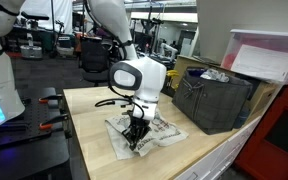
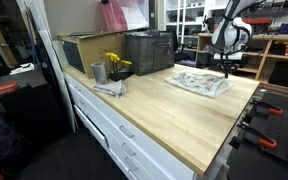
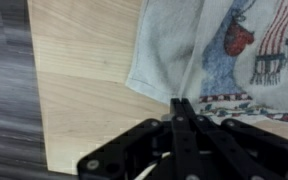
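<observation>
Countertop (image 1: 89, 120): one, pale wood planks, flat and rectangular. One dark crate (image 1: 212, 100), boxy with flat walls, sits at the back. One towel (image 3: 169, 45) of thin white cloth (red and blue print) lies rumpled on the wood in front of the crate, not touching it. One gripper (image 3: 181, 103), black: two slim fingers pressed together, pinching a raised fold at the towel's hem.

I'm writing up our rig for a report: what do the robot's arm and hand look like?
The arm is glossy white, built of rounded segments with dark bands at the joints. The hand is matte black, with two slim fingers on linked bars with round pivot pins.
</observation>
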Available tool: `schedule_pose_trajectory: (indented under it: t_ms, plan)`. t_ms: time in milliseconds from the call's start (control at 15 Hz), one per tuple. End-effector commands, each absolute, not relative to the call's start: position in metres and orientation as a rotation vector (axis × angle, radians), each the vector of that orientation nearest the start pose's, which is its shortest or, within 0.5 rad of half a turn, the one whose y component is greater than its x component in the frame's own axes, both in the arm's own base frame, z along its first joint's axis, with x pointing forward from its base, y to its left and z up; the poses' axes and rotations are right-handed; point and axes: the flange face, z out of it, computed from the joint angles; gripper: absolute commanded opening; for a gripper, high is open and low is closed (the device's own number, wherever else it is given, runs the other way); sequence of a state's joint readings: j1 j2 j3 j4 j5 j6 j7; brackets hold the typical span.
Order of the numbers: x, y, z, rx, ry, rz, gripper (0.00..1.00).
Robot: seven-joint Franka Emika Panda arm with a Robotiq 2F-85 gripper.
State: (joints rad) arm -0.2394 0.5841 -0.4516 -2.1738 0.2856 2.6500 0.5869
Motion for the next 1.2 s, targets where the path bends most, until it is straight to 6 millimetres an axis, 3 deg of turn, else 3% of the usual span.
schedule_pose_trajectory:
  t_ms: [0, 400, 1133]
  plan:
    - [0.404, -0.354, 0.153, -2.407, 2.232, 0.04, 0.0]
    - [0.395, -0.341, 0.155, -2.394, 2.288, 0.059, 0.0]
    - [0.381, -0.349, 0.151, -2.368, 2.361, 0.096, 0.0]
